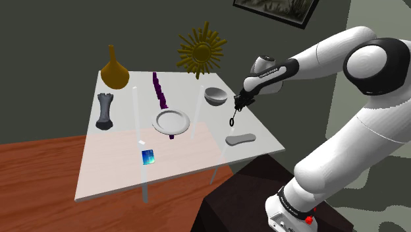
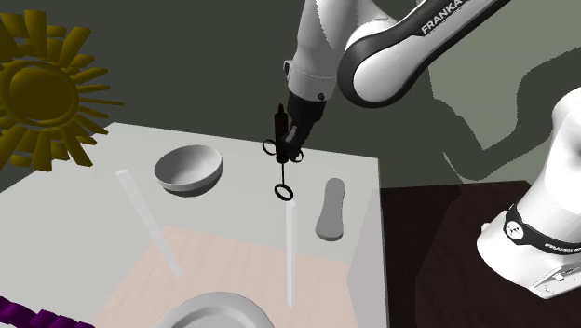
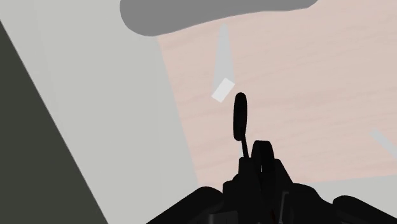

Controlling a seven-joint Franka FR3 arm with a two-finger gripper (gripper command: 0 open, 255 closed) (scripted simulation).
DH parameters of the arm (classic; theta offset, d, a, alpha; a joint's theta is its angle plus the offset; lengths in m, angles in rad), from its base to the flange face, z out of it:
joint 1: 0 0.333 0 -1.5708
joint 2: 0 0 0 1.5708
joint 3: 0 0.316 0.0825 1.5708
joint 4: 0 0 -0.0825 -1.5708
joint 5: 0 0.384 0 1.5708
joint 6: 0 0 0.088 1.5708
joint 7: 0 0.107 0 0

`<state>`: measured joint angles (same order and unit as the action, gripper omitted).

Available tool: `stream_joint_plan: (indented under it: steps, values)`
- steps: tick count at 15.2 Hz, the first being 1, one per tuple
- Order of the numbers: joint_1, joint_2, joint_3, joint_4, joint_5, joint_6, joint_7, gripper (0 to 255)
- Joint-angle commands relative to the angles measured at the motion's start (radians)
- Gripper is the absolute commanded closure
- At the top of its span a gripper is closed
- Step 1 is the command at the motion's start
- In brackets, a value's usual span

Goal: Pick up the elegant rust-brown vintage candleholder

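1 claw (image 2: pixel 290 140) gripping 1 blk candleholder (image 2: pixel 282 170); 1 bowl (image 2: pixel 188 170), 1 plate (image 1: pixel 172 121).

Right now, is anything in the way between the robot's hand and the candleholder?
No, nothing is in the way. The gripper is shut on the thin black candleholder. The grey bowl and the flat grey piece lie off to its sides.

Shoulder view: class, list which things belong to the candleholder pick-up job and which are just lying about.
Job: gripper; thin black ringed candleholder clasped in it.
Lying about: ochre vase; grey bowl; white plate; purple twisted stick; grey pedestal; blue card; grey oblong dish.
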<state>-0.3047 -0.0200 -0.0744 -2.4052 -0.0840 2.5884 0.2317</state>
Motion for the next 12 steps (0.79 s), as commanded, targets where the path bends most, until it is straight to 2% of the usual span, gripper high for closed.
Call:
stream_joint_plan:
  steps: [1, 12]
  values:
    - [0.0, 0.0, 0.0, 0.0, 0.0, 0.0, 0.0, 255]
    - [0.002, -0.084, 0.002, 0.055, 0.004, -0.139, -0.008, 255]
